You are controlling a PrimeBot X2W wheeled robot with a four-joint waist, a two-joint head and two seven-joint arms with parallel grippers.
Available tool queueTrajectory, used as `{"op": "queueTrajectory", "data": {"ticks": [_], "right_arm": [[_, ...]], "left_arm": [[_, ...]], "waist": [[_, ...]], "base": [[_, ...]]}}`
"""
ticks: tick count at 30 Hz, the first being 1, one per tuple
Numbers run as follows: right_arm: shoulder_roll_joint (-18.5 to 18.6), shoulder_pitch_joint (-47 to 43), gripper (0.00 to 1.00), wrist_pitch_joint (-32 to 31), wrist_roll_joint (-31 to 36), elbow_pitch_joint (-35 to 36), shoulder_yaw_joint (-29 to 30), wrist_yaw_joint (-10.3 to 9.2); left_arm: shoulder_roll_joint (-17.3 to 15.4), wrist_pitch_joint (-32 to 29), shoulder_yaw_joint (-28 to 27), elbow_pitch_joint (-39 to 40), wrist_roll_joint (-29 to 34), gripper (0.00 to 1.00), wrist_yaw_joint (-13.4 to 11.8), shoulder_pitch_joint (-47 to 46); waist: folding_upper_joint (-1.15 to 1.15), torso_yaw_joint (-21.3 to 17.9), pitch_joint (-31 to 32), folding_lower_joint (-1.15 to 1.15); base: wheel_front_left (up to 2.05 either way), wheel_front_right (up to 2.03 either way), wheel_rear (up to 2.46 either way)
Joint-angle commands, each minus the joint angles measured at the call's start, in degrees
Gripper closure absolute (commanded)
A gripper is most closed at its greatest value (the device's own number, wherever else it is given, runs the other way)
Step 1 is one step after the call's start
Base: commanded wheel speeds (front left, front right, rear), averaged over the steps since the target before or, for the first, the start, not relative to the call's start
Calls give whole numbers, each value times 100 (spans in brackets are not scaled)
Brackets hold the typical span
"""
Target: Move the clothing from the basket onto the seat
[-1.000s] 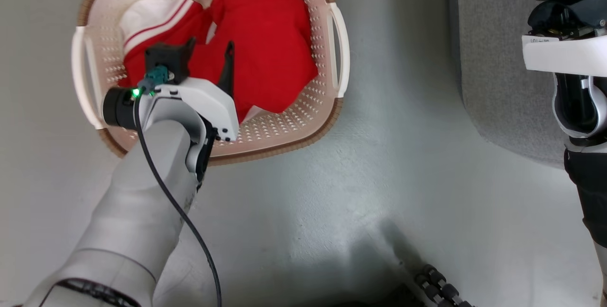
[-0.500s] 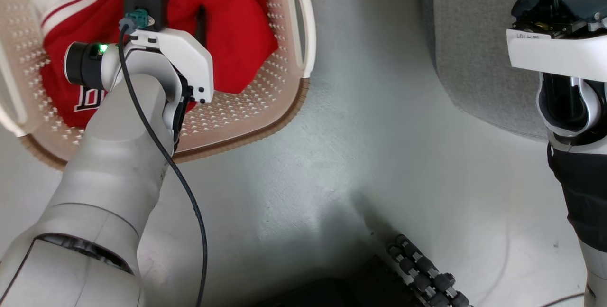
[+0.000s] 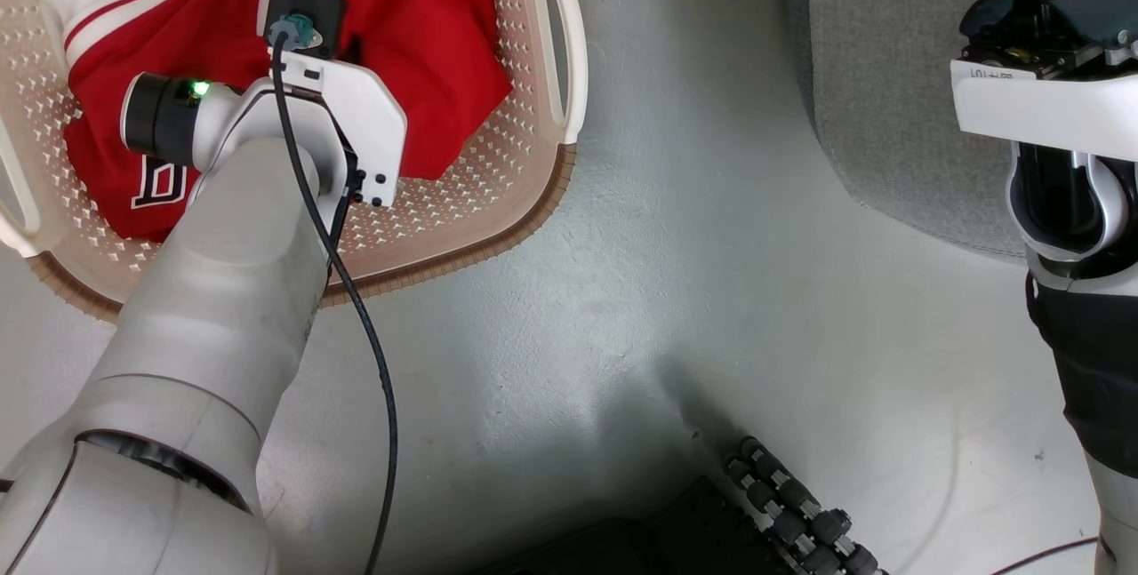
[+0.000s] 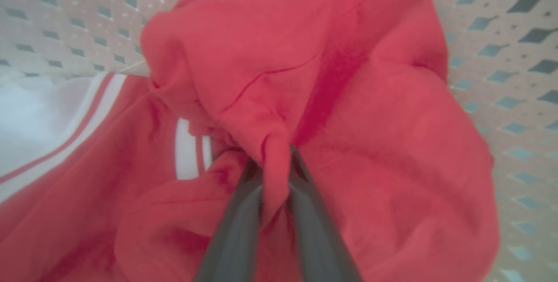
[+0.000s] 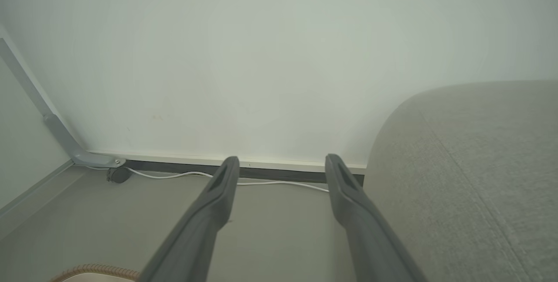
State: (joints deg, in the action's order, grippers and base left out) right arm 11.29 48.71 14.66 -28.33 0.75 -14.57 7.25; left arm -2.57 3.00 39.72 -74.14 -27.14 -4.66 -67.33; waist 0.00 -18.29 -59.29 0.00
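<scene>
Inside the cream perforated plastic laundry basket [image 3: 480, 202], the left gripper [image 4: 272, 160] pinches a fold of the soft plain red garment [image 4: 348, 99], beside the red white-striped jersey [image 4: 65, 195]; the right gripper [image 5: 283, 164] hangs spread and empty near the grey woven-fabric seat cushion [image 5: 471, 164]; the pick-up appears in hand; next comes a clean lift over the rim toward that cushion.

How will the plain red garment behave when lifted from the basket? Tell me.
Probably floppy: the plain red garment lies crumpled, so it should drape below the left gripper. Likely light, being thin cloth. It lies against the jersey, which may drag along.
</scene>
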Motion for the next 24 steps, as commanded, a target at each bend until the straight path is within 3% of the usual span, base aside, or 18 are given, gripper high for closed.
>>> {"op": "queueTrajectory", "data": {"ticks": [1,8,24], "right_arm": [[42,-308,0,34,-52,137,16,24],[34,-299,0,34,-27,17,56,24],[216,-844,0,34,113,-599,-6,24]], "left_arm": [[-37,19,-29,32,18,100,-34,67],[-34,436,-58,51,-131,100,55,196],[-32,1171,279,961,-1099,100,202,1391]], "waist": [[0,-2,24,0],[0,30,254,0],[0,560,1750,0]], "base": [[0,0,0],[0,0,0],[0,0,0]]}}
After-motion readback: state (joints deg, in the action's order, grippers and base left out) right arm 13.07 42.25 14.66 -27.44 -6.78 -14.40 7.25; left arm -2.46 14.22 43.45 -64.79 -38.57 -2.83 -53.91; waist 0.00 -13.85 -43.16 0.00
